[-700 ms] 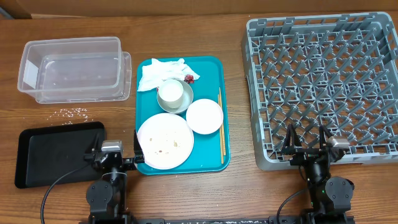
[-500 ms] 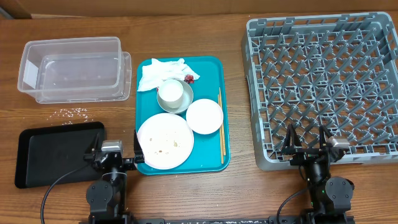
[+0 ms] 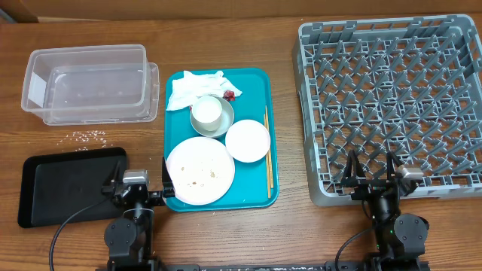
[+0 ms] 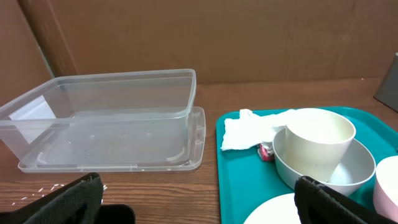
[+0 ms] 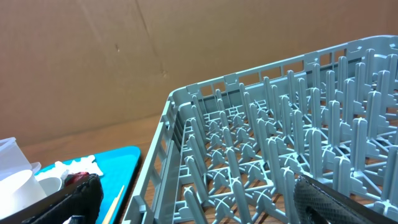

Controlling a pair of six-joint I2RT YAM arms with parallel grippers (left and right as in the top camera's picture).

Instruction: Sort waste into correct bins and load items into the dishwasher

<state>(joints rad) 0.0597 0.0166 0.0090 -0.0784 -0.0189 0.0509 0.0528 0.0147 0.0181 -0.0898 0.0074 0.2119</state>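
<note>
Evidently nothing has moved: left hand [image 3: 140,179] and right hand [image 3: 370,172] stay wide, empty. Napkin [image 3: 188,89] and plate [image 3: 199,170] ahead of the left hand lie untouched; the rack [image 3: 376,30] holds nothing.

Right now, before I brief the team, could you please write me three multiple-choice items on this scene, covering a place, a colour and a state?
1. The small white cup stands: A) in the grey bowl; B) in the dish rack; C) under the napkin.
2. The tray beneath the napkin is: A) red; B) teal; C) yellow.
3. The dish rack is: A) full of plates; B) tipped over; C) holding no dishes.
Answers: 1 A, the bowl's rim rings the cup; 2 B, teal shows around the napkin; 3 C, only bare pegs show.
</note>
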